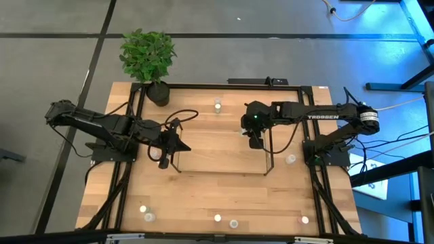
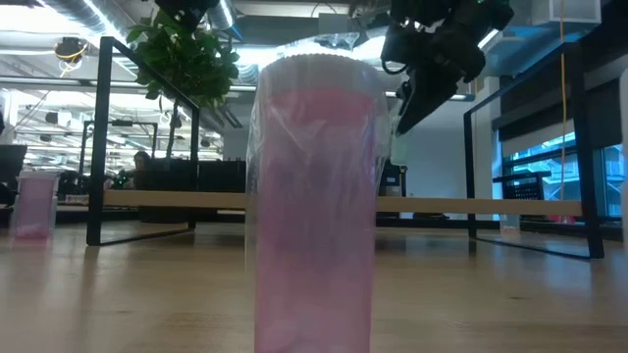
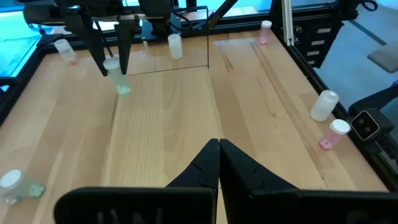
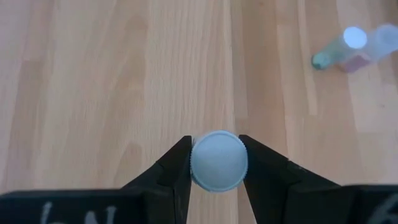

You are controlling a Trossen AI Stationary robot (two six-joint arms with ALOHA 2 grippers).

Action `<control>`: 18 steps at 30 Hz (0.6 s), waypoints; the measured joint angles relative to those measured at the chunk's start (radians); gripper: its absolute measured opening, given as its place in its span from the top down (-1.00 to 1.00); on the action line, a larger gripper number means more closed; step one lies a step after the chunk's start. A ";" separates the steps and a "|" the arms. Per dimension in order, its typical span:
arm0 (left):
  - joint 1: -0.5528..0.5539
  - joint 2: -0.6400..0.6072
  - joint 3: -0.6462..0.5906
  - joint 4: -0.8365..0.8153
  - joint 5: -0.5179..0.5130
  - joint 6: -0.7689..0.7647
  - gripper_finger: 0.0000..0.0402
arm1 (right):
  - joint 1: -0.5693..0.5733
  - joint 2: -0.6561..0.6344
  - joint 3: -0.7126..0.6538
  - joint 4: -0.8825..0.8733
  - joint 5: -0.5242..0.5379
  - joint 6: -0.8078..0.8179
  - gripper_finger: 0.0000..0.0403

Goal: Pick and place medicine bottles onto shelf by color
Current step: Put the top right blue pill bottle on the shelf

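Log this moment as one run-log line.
right gripper: shut on green bottle, raised above shelf board | left gripper: shut, empty, over shelf's left end | other bottles scattered on table

L gripper fingers pressed together, arm reaching inward; R gripper fingers part-spread, clamped, wrist pointing down.
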 joint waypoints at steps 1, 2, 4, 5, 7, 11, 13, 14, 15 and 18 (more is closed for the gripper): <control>0.000 0.000 0.000 0.000 0.000 0.000 1.00 | 0.000 0.000 0.000 -0.008 0.001 0.005 0.38; 0.000 0.000 0.000 0.000 0.000 0.000 1.00 | 0.000 0.000 0.000 -0.015 0.006 0.010 0.38; 0.000 0.000 0.000 0.000 0.000 0.000 1.00 | 0.001 0.000 -0.006 -0.010 0.021 0.013 0.38; 0.000 0.000 0.000 0.000 0.000 0.000 1.00 | 0.001 0.000 -0.010 -0.011 0.026 0.011 0.38; 0.000 0.000 0.000 0.000 0.000 0.000 1.00 | 0.001 0.001 -0.018 -0.003 0.026 -0.002 0.38; 0.000 0.000 0.000 0.000 0.000 0.000 1.00 | 0.001 0.009 -0.025 0.002 0.059 -0.005 0.38; 0.000 0.000 0.000 0.000 0.000 0.000 1.00 | 0.001 0.014 -0.026 0.002 0.059 -0.006 0.38; 0.000 0.000 0.000 0.000 0.000 0.000 1.00 | 0.001 0.018 -0.026 0.006 0.053 -0.006 0.38; 0.000 0.000 0.000 0.001 0.000 0.000 1.00 | 0.002 0.020 -0.026 0.014 0.043 -0.006 0.38; 0.000 0.000 0.000 0.001 0.000 0.000 1.00 | 0.003 0.032 -0.026 0.010 0.029 -0.006 0.38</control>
